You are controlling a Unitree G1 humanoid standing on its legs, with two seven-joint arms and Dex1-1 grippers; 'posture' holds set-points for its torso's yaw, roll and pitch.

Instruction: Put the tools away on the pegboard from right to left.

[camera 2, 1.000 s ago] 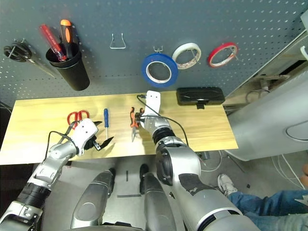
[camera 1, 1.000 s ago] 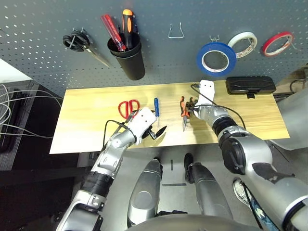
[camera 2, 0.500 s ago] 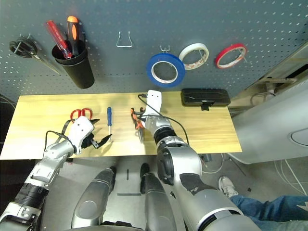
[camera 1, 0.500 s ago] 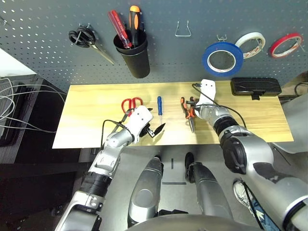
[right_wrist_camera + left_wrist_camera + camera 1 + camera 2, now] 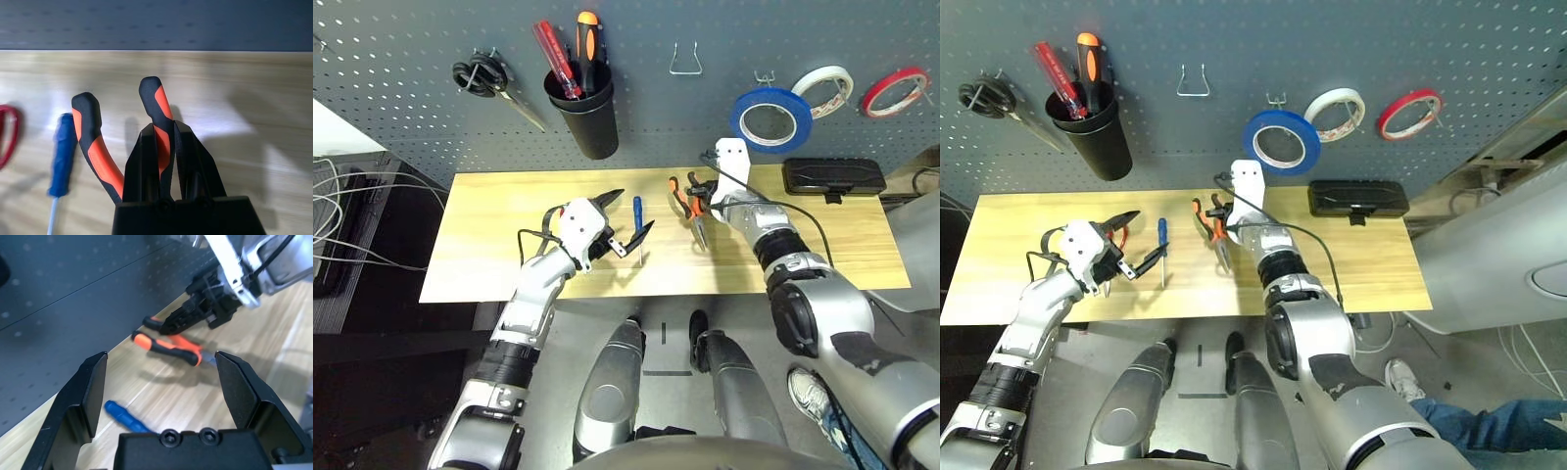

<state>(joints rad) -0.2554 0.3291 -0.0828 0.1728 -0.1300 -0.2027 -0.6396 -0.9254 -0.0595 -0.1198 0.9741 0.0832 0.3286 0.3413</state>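
Pliers (image 5: 689, 201) looking stiff, steel-heavy at nose, rubbery handles giving good purchase; right fingers (image 5: 164, 142) pinching one handle tight, tool hanging just above counter (image 5: 862, 245), below pegboard (image 5: 411, 59) hook (image 5: 686, 59); right wrist angling slightly down; left fingers (image 5: 161, 377) gaping wide, holding nothing, hovering level near screwdriver (image 5: 637, 213)

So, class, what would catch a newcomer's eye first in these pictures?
Most striking is the right hand shut on one handle of the orange-and-black-handled pliers above the pale wooden table. Behind it, the blue tape roll hangs on the dark grey perforated pegboard.
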